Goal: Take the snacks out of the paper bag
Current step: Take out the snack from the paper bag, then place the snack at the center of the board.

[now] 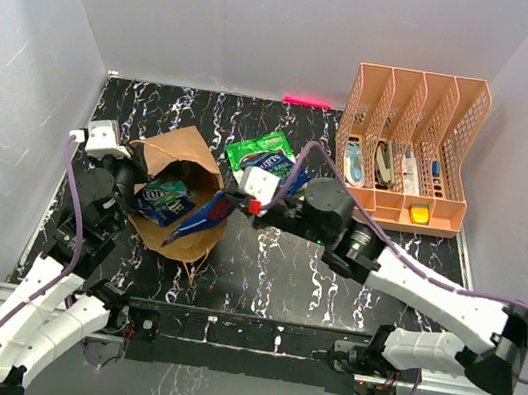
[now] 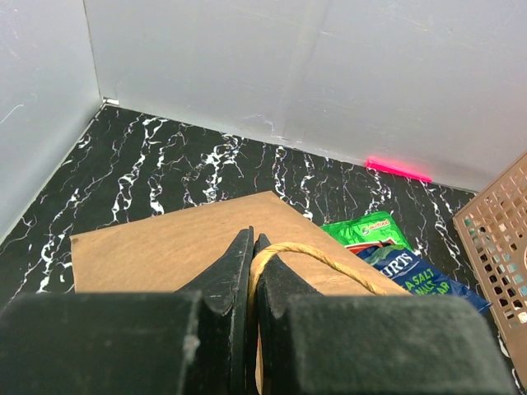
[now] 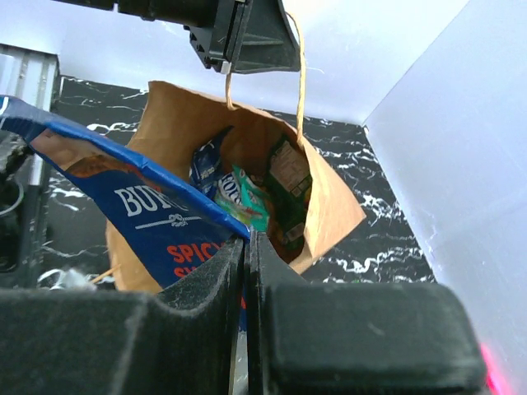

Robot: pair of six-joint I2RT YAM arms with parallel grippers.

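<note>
Toward the left edge of the surface (image 1: 310, 286), the paper bag (image 1: 186, 149) lies on its side, mouth facing the near right. The left fingers (image 2: 243, 259) are pressed together on its twisted handle (image 2: 313, 251), lifting the mouth. The right fingers (image 3: 235, 267) are clamped on a blue packet (image 3: 123, 185) hanging at the mouth, apparently partway out. A green packet (image 1: 260, 148) and a second blue packet (image 2: 416, 278) lie on the surface just beyond the bag, already removed. Several wrappers (image 3: 247, 193) lie inside. Judged stage: roughly midway; the held packet needs setting down, then the rest fetched. A peach file organiser (image 1: 410, 141) occupies the far right corner.
</note>
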